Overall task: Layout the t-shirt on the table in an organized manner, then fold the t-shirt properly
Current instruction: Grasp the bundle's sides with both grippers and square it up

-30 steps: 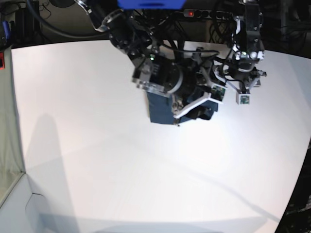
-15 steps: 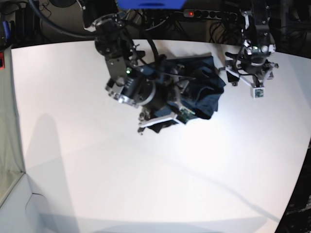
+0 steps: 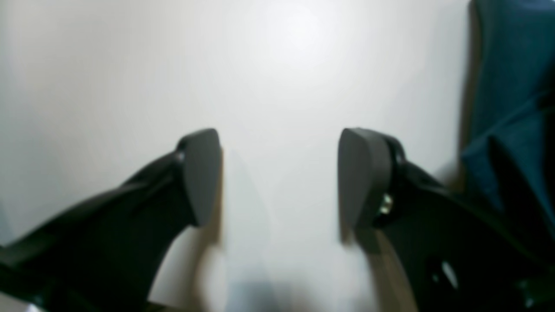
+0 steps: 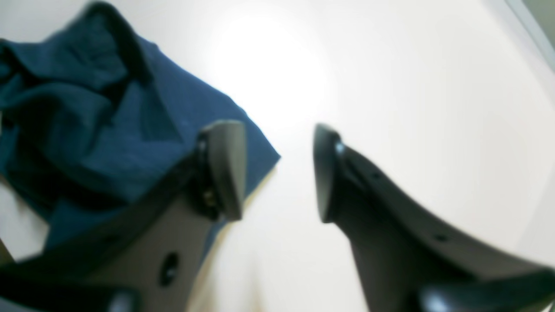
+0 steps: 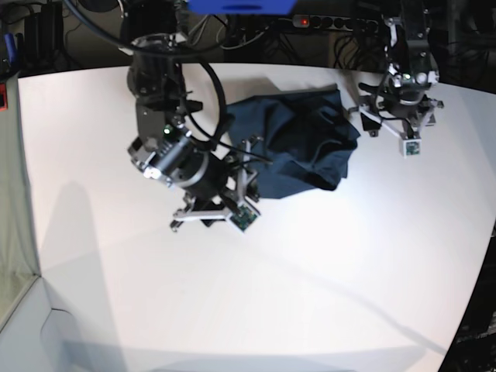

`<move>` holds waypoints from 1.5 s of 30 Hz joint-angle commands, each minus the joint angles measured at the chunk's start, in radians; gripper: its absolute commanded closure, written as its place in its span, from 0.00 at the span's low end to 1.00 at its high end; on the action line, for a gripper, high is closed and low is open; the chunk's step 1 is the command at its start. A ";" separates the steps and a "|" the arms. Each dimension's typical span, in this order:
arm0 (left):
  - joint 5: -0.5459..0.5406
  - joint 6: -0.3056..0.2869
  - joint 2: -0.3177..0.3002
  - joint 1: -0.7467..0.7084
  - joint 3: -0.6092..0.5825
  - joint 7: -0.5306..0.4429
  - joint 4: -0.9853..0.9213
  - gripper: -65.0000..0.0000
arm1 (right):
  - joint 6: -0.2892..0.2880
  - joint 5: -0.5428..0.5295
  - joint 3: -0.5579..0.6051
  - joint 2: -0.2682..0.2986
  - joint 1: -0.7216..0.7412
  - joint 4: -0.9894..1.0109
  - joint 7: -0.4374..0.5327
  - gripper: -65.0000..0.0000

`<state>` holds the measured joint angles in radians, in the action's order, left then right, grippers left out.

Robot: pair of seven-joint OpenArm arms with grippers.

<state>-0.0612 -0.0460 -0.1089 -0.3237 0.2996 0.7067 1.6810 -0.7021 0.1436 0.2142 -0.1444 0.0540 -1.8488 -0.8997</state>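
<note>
The dark navy t-shirt (image 5: 298, 143) lies crumpled in a loose heap on the white table (image 5: 232, 294), toward the back middle. My right gripper (image 5: 211, 213) hovers at the heap's front-left edge. In the right wrist view this gripper (image 4: 277, 169) is open and a corner of the t-shirt (image 4: 108, 130) reaches in between its fingers from behind the left finger. My left gripper (image 5: 387, 122) stands to the right of the heap. In its wrist view it (image 3: 277, 173) is open over bare table (image 3: 277, 65), with the t-shirt (image 3: 511, 86) at the right edge.
A power strip with a red light (image 5: 306, 22) and cables sit behind the table's back edge. The table's curved edge (image 5: 477, 263) runs down the right side, and its left edge (image 5: 27, 194) borders a grey surface.
My right arm has swung left and forward off the shirt, leaving the cloth on the table, and its jaws have narrowed. The left arm shifted right, then stayed put.
</note>
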 commanded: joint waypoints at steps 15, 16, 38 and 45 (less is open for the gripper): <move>-0.002 0.004 -0.002 0.005 0.112 -0.017 0.089 0.35 | 0.004 -0.016 0.304 0.027 -0.108 0.079 0.112 0.91; -0.002 0.004 -0.004 0.005 0.126 -0.017 0.100 0.35 | 0.004 -0.016 0.350 0.042 -0.108 0.068 0.107 0.91; -0.681 0.002 -0.008 -0.044 0.316 -0.017 0.325 0.36 | 0.004 -0.012 0.162 0.105 -0.096 0.050 0.112 0.91; -0.852 0.005 -0.058 -0.019 0.049 -0.015 0.321 0.36 | 0.004 -0.011 0.015 0.108 -0.092 0.091 0.113 0.91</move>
<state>-0.8917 -0.0330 -0.1684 -0.3439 0.3489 0.6926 1.9877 -0.7021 0.1417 0.2279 -0.0330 -0.0494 -1.7420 -0.8066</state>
